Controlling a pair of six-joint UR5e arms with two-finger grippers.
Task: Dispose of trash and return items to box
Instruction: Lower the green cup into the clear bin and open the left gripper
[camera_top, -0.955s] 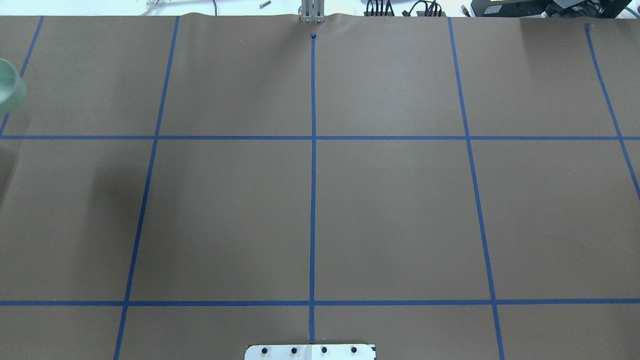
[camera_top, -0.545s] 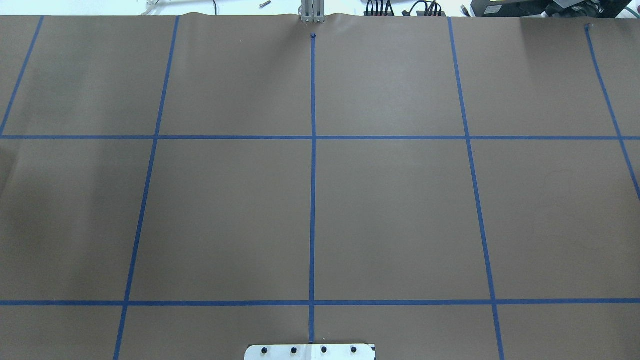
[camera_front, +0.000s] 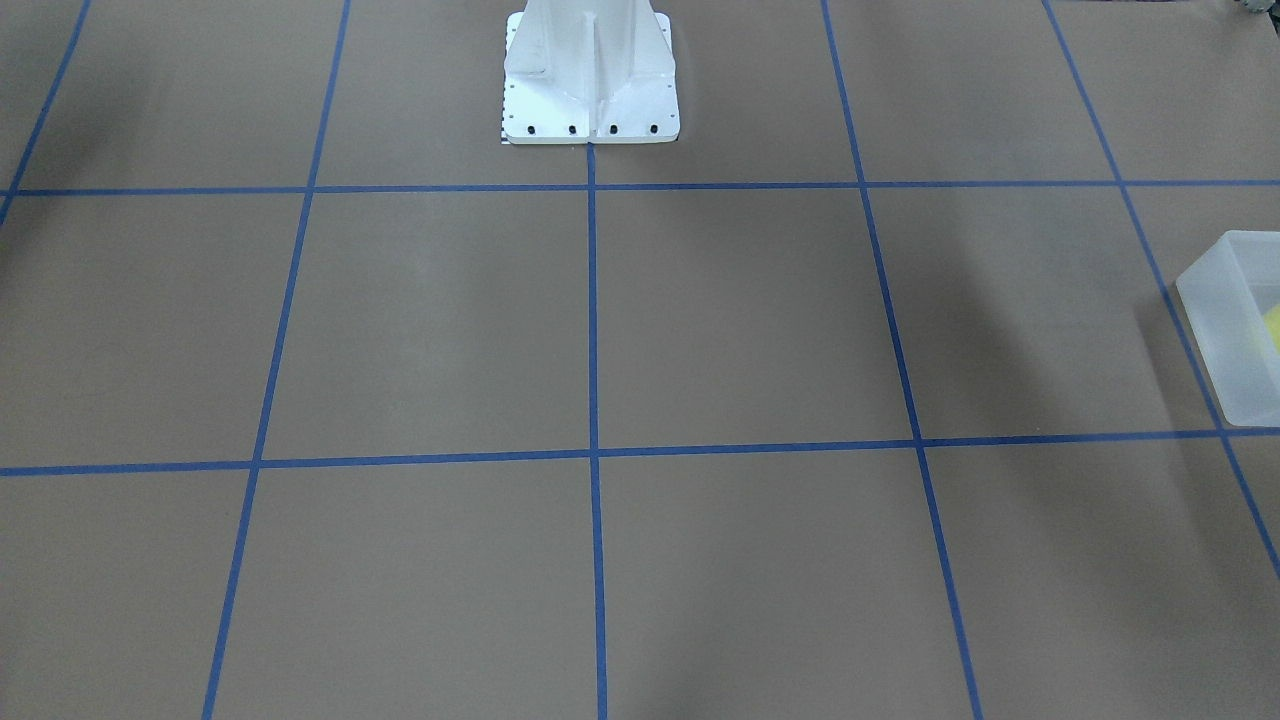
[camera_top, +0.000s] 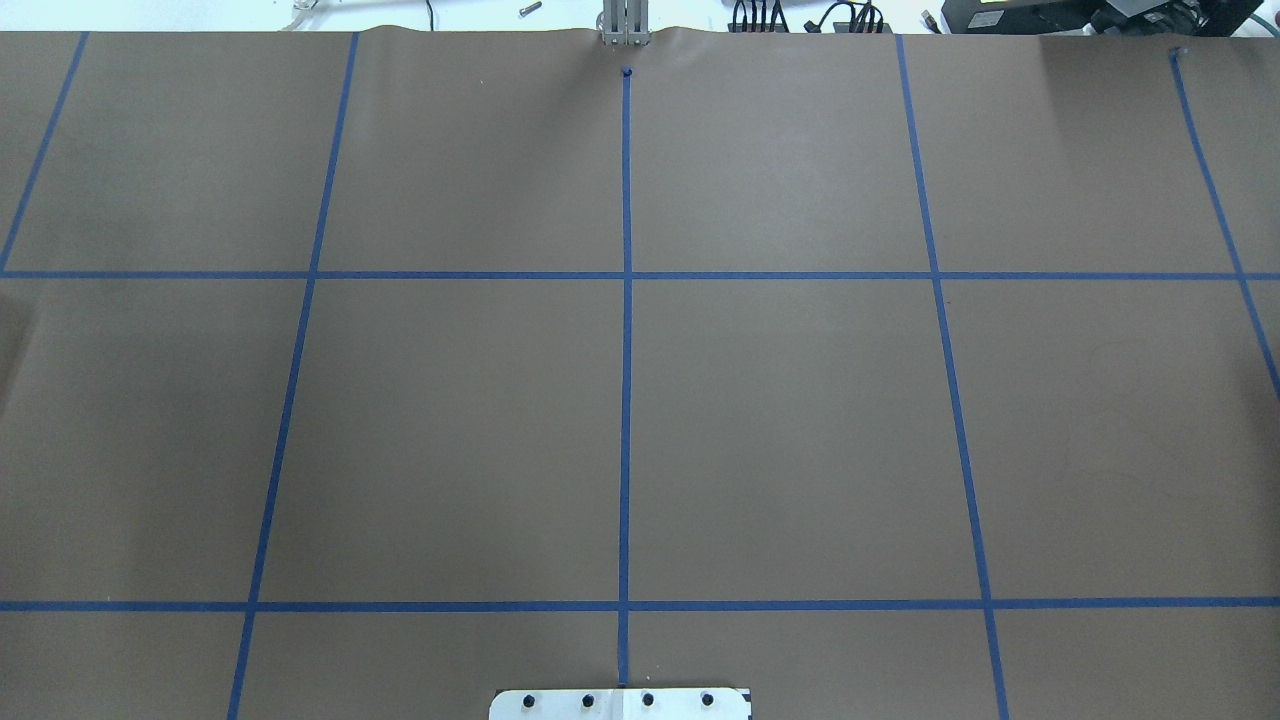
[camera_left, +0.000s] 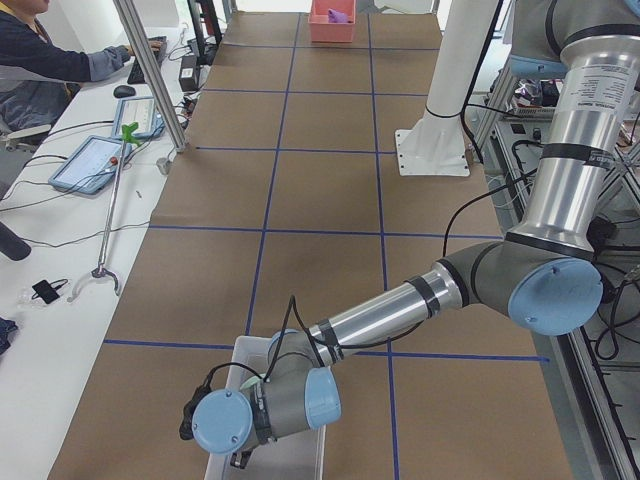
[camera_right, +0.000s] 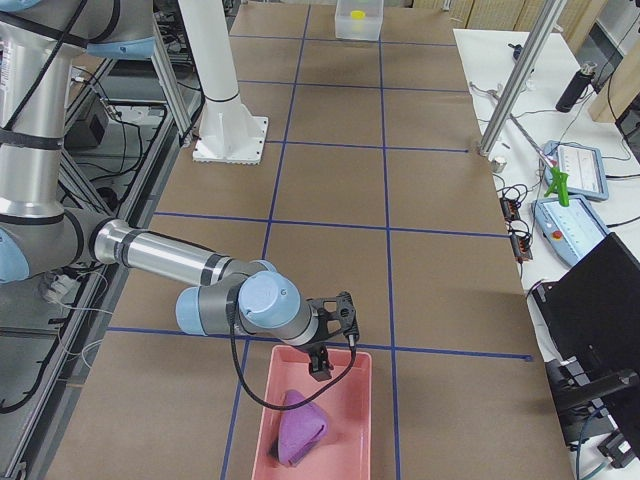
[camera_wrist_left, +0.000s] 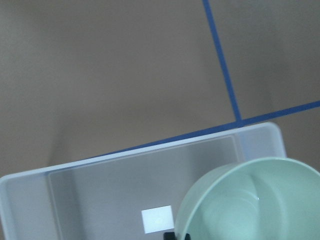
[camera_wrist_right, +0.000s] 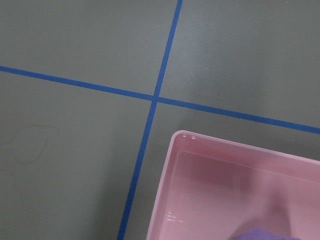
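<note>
Bowl gone from the overhead view. A second ago it sat at that view's left edge; now that view shows only brown paper and tape lines. So I've carried it out to the left edge of the table.

Left wrist view: mint-green bowl (camera_wrist_left: 250, 200) hangs over the box (camera_wrist_left: 125, 156), its rim overlapping the box's end wall, so it is above the box and not yet set down. Left gripper (camera_wrist_left: 177, 236) is only a black sliver at the frame's bottom. I judge it clamped on the bowl, since nothing else holds it up.

Box (camera_front: 1225, 340) sits at the table's left edge. A yellow patch inside reads as the cup (camera_front: 1272, 325), already returned.

Right gripper (camera_right: 322, 362) hovers over the pink tray (camera_right: 262, 420) at the table's right edge, purple cloth (camera_right: 300, 428) inside. The side view shows it, and it's open.

Meaning: last item is nearly home. Next I lower it, release it inside the walls, and watch for the rim catching the end wall.
</note>
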